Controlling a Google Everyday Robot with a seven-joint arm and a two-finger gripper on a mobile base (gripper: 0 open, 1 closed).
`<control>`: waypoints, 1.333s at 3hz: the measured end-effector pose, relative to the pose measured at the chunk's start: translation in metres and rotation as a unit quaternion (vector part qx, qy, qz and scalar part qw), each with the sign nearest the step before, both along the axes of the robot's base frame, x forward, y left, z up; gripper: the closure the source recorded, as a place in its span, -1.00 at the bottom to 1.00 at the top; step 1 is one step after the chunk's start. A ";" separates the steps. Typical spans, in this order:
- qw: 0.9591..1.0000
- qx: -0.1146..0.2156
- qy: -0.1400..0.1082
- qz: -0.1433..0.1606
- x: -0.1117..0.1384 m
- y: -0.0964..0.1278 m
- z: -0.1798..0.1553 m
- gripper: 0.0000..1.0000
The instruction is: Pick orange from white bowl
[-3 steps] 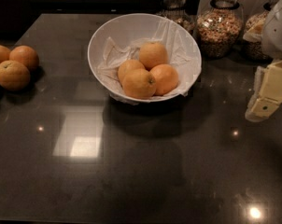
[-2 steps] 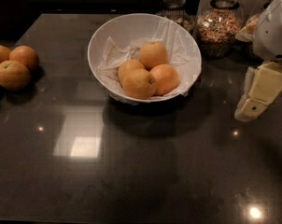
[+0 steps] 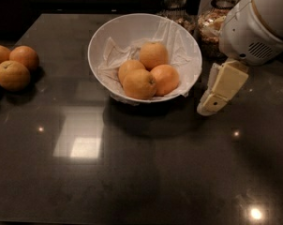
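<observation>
The white bowl (image 3: 100, 45) stands at the back middle of the dark table, lined with crumpled white paper (image 3: 114, 56). Several oranges lie in it; the nearest orange (image 3: 139, 84) is at the front, another orange (image 3: 153, 54) sits behind it. My gripper (image 3: 220, 89), cream-coloured, hangs just right of the bowl's rim, outside the bowl and well above the tabletop. It holds nothing that I can see. The white arm housing (image 3: 256, 25) is above it at the upper right.
More loose oranges (image 3: 12, 74) lie on the table at the far left edge. Two glass jars of grain (image 3: 214, 18) stand behind the bowl, partly hidden by the arm. The dark glossy tabletop (image 3: 146, 172) stretches toward the front.
My gripper and arm have moved left and further into view, from the right edge to just beside the bowl's right rim. The bowl and oranges have not moved.
</observation>
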State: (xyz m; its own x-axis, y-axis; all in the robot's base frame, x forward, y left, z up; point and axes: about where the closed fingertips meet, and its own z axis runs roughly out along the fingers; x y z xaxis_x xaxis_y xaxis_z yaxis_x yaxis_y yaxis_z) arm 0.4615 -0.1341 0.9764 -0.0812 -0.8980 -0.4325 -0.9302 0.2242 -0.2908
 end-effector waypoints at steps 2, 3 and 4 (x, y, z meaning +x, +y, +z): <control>0.999 0.034 -0.004 -0.010 0.005 0.004 -0.003 -1.00; 0.996 0.090 -0.020 -0.014 0.025 0.027 -0.007 -1.00; 0.996 0.090 -0.021 -0.015 0.025 0.027 -0.007 -1.00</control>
